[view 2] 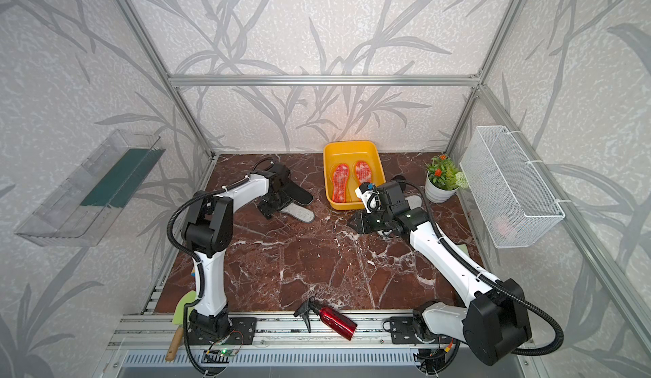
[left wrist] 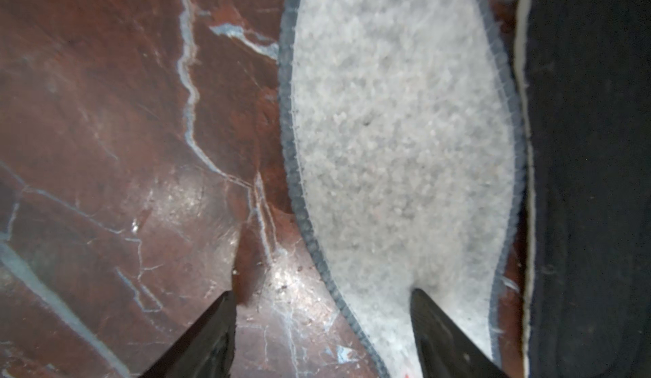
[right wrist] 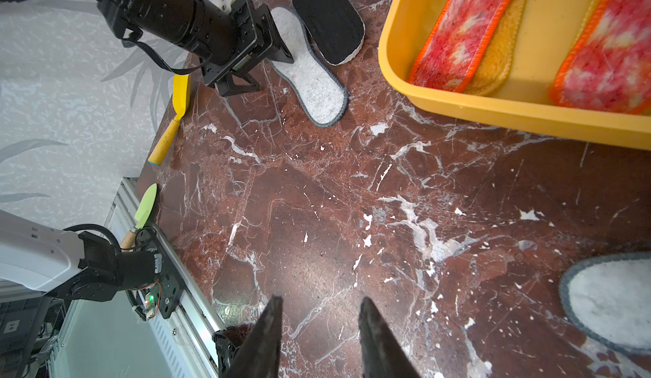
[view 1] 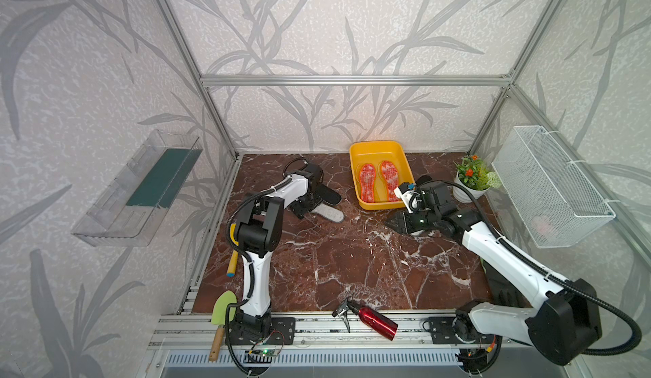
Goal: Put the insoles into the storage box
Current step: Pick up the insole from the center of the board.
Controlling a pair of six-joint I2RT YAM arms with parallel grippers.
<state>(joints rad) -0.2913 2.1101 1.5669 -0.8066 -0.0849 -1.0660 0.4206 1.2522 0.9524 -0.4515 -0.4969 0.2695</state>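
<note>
The yellow storage box point(view 1: 378, 144) point(view 2: 350, 143) point(right wrist: 493, 115) stands at the back of the marble table. Two red-orange insoles point(view 1: 367, 186) point(right wrist: 454, 38) lie in it, each on top of a yellow-orange insole point(right wrist: 496, 62). A grey felt insole point(view 1: 331, 213) point(left wrist: 398, 129) point(right wrist: 313, 84) lies left of the box beside a black insole point(view 1: 329, 195) point(left wrist: 591, 147). My left gripper point(view 1: 304, 210) point(left wrist: 323, 292) is open and low over the grey one's edge, one finger above felt, the other above marble. My right gripper point(view 1: 389, 223) point(right wrist: 322, 299) is open and empty above bare marble. Another grey insole point(right wrist: 613, 298) lies beside it.
A potted plant point(view 1: 472, 179) stands at the back right, left of a white mesh basket point(view 1: 549, 186). A clear tray point(view 1: 137, 189) hangs on the left wall. A red spray bottle point(view 1: 375, 320), a green trowel point(view 1: 223, 305) and a yellow scraper point(right wrist: 176, 112) lie along the front and left edges.
</note>
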